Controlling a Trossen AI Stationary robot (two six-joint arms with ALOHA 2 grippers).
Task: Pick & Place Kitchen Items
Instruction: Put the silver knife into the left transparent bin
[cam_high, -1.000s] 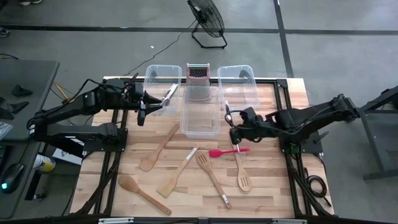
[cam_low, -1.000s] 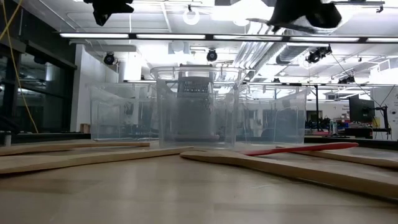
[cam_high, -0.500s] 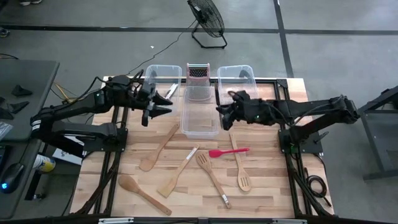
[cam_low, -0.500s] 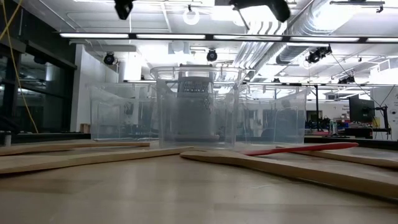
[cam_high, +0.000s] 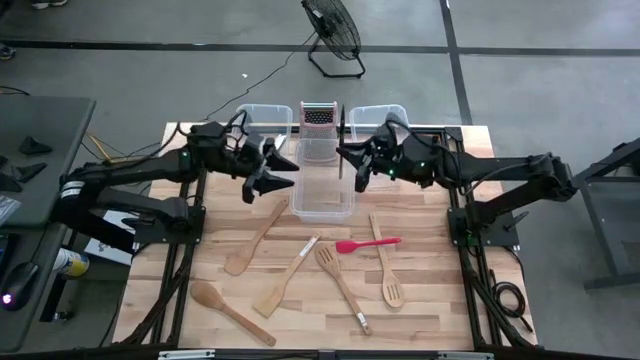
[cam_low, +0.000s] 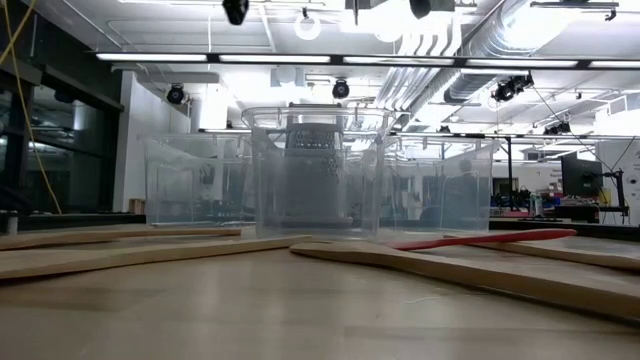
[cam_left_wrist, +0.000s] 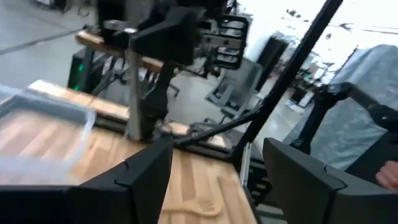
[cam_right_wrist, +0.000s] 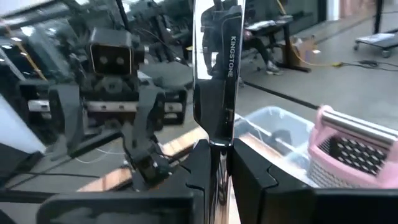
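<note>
My right gripper (cam_high: 346, 160) is shut on a silver knife (cam_high: 341, 135), high above the gap between the middle clear bin (cam_high: 322, 195) and the right bin (cam_high: 385, 125). My left gripper (cam_high: 280, 172) hangs open with nothing between its fingers (cam_left_wrist: 146, 177), just beyond the left bin (cam_high: 258, 122) on the side of the middle bin. Several pale wooden spoons and spatulas (cam_high: 255, 235) and a red-headed spatula (cam_high: 366, 244) lie flat on the table, nearer the front. My right gripper pinches the knife between its two fingers (cam_right_wrist: 200, 163) just below the stamped blade (cam_right_wrist: 214, 134), where the blade narrows. The fingers come level from the table's right and lie across the knife. The knife is lifted clear, its blade pointing up.
A metal box grater with a pinkish top (cam_high: 318, 118) stands behind the middle bin, close to the knife. The two grippers face each other across the middle bin. Bare wooden table (cam_high: 440, 300) lies at the near right.
My right gripper has risen and gone toward the far edge and the table's left, carrying the knife from beside the red spatula up to the bins. My left gripper has opened and moved toward the table's right.
</note>
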